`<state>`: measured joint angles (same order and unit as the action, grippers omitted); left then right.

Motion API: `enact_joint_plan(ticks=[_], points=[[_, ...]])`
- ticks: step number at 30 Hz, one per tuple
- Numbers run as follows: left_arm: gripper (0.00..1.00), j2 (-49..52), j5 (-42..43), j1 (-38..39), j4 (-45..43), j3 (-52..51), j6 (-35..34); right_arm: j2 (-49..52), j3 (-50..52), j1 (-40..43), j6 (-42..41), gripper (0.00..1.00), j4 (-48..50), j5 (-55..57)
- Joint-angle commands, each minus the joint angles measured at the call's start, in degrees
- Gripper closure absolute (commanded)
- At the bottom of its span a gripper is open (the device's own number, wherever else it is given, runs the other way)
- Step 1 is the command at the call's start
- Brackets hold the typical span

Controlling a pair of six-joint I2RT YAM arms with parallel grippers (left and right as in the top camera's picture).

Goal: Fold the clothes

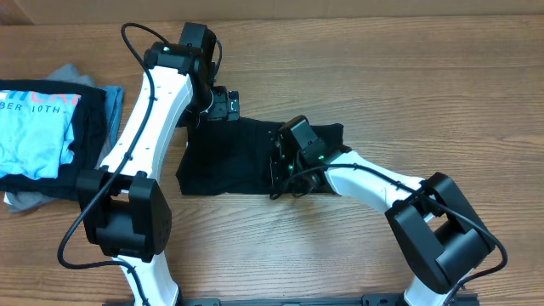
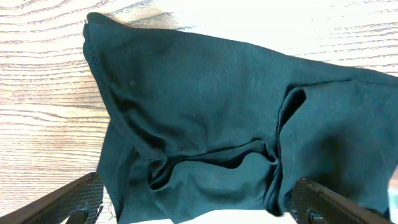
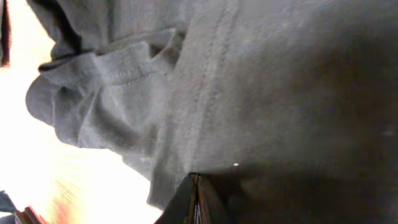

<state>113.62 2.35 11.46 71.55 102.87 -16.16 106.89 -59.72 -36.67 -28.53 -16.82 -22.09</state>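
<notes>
A black T-shirt (image 1: 225, 157) lies crumpled and partly folded at the table's middle. It fills the left wrist view (image 2: 205, 93) and the right wrist view (image 3: 249, 81). My left gripper (image 1: 225, 106) hovers at the shirt's far left edge. Its fingers (image 2: 198, 186) are spread wide with nothing between them. My right gripper (image 1: 282, 166) is on the shirt's right part. Its fingers (image 3: 196, 183) are pressed together in the black fabric. No neck tag shows.
A stack at the left edge holds a light blue T-shirt with white lettering (image 1: 34, 127) on top of black cloth (image 1: 89, 127) and a grey garment (image 1: 25, 200). The wooden table (image 1: 408, 68) shows around the shirt.
</notes>
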Motion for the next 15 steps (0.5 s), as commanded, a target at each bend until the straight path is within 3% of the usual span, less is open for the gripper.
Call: enact_joint_plan(ticks=[1,15], points=[[0.00,0.4,0.6,-0.2,0.0,0.4,0.3,-0.3,0.5,-2.0,-0.2,0.96,1.4,-0.5],[0.00,0.4,0.6,-0.2,0.0,0.4,0.3,-0.3,0.5,-2.6,-0.2,0.96,1.3,0.2]])
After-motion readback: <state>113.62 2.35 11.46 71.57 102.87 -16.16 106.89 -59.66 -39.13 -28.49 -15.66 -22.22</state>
